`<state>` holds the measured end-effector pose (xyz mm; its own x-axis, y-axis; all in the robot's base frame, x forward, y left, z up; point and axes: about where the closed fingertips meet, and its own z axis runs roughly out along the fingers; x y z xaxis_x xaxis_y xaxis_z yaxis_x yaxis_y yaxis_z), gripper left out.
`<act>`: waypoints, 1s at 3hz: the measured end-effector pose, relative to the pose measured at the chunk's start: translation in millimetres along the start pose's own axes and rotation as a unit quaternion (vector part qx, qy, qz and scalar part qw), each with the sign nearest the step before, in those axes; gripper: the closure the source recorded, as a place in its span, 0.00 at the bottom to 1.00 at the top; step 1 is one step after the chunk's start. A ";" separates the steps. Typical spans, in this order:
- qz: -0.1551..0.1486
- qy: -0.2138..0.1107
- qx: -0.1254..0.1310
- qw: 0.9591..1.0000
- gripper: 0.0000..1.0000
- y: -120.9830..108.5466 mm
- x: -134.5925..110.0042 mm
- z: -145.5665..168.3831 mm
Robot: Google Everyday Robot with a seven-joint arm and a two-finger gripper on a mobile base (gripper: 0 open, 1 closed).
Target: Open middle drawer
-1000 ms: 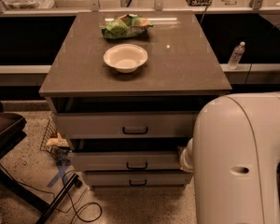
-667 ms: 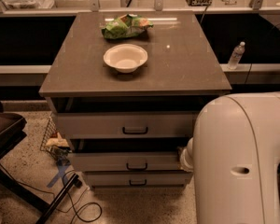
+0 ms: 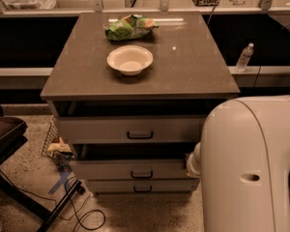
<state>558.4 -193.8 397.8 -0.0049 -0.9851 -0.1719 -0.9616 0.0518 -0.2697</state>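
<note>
The cabinet [image 3: 77, 86] has three pale-grey drawers. The middle drawer [image 3: 106, 170] has a low flat front with a small dark handle [image 3: 141, 174] at its centre, and a dark gap shows above it. The taller top drawer [image 3: 96, 129] is above it and the lowest drawer [image 3: 111, 186] is below it. A large white arm housing [image 3: 251, 163] fills the lower right, and a rounded white part of my gripper sits by the middle drawer's right end. My gripper is mostly hidden behind this housing.
A white bowl [image 3: 130, 59] and a green bag [image 3: 130, 27] lie on the cabinet top. A water bottle [image 3: 244, 57] stands on the ledge at right. A dark chair [image 3: 5, 139], cables [image 3: 82, 216] and a small wire basket [image 3: 55, 141] are on the floor at left.
</note>
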 end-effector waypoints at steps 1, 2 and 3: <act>0.000 0.000 0.000 1.000 0.98 0.0 0.0 -0.1; 0.000 0.000 0.000 1.000 0.75 0.0 0.0 -0.1; 0.000 0.000 0.000 1.000 0.44 0.1 -0.1 0.0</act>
<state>558.3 -193.7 397.8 -0.0048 -0.9851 -0.1720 -0.9616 0.0517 -0.2695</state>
